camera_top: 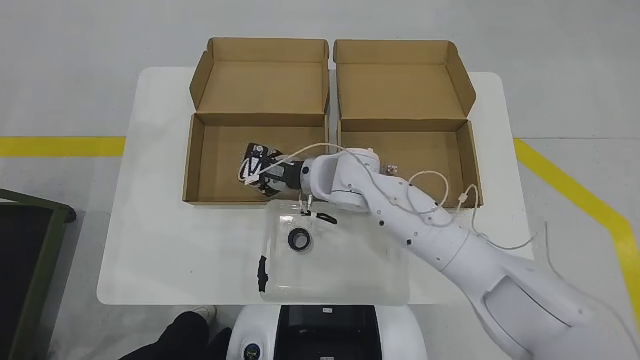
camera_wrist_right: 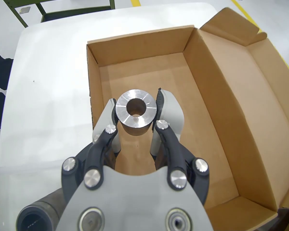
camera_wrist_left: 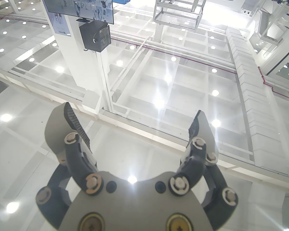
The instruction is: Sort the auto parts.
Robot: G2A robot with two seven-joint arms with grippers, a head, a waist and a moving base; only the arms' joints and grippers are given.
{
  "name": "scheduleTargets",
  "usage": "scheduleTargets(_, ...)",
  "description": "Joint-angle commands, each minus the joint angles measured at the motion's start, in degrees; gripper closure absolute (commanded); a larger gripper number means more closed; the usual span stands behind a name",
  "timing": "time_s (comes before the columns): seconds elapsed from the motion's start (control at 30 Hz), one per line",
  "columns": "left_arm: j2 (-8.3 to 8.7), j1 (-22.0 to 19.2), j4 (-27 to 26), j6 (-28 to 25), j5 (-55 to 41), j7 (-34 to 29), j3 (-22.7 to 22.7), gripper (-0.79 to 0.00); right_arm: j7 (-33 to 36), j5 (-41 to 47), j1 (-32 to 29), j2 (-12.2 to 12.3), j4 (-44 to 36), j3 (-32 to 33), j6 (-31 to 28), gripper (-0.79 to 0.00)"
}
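My right gripper [camera_wrist_right: 136, 108] is shut on a shiny metal bushing [camera_wrist_right: 136, 111] with a round bore, one finger on each side of it. It holds the bushing above the floor of the left cardboard box [camera_wrist_right: 207, 102], near the box's front wall. From above, the right gripper [camera_top: 262, 168] sits over the left box [camera_top: 212, 160], its arm stretching in from the lower right. A black ring [camera_top: 298, 240] lies in the clear tray [camera_top: 380, 270] at the table's front. My left gripper [camera_wrist_left: 134, 123] is open, holds nothing and points up at the ceiling.
A second open cardboard box [camera_top: 400, 155], with a small metal part in it, stands right of the first. Small black parts [camera_top: 262, 272] lie at the tray's left rim and near its back edge [camera_top: 327, 218]. A green cart [camera_top: 25, 250] stands off the table's left side.
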Motion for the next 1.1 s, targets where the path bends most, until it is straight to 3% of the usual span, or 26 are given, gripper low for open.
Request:
scheduleTargets(0.0, 0.0, 0.0, 0.0, 0.0, 0.0, 0.0, 0.0, -0.785, -0.1, -0.1, 0.4, -0.6, 1.5, -0.2, 0.0, 0.0)
scheduleTargets(0.43, 0.0, 0.0, 0.0, 0.0, 0.0, 0.0, 0.0, -0.785, 0.9, -2.1, 1.7, -3.3, 7.7, -0.3, -0.4, 0.0)
scheduleTargets(0.6, 0.0, 0.0, 0.0, 0.0, 0.0, 0.0, 0.0, -0.785, 1.2, -3.6, 1.7, -4.0, 9.3, -0.2, -0.6, -0.123)
scheduleTargets(0.7, 0.0, 0.0, 0.0, 0.0, 0.0, 0.0, 0.0, -0.785, 1.1, -4.1, 1.5, -4.3, 10.1, -0.1, -1.1, -0.148)
scheduleTargets(0.8, 0.0, 0.0, 0.0, 0.0, 0.0, 0.0, 0.0, -0.785, 1.3, -4.9, 1.6, -4.6, 10.7, 0.1, -1.4, -0.228)
scheduleTargets(0.93, 0.0, 0.0, 0.0, 0.0, 0.0, 0.0, 0.0, -0.785, 1.1, -5.4, 1.5, -4.9, 11.5, 0.7, -2.0, -0.409)
scheduleTargets(1.07, 0.0, 0.0, 0.0, 0.0, 0.0, 0.0, 0.0, -0.785, 1.2, -6.1, 1.4, -5.0, 11.8, 1.4, -2.4, -0.659)
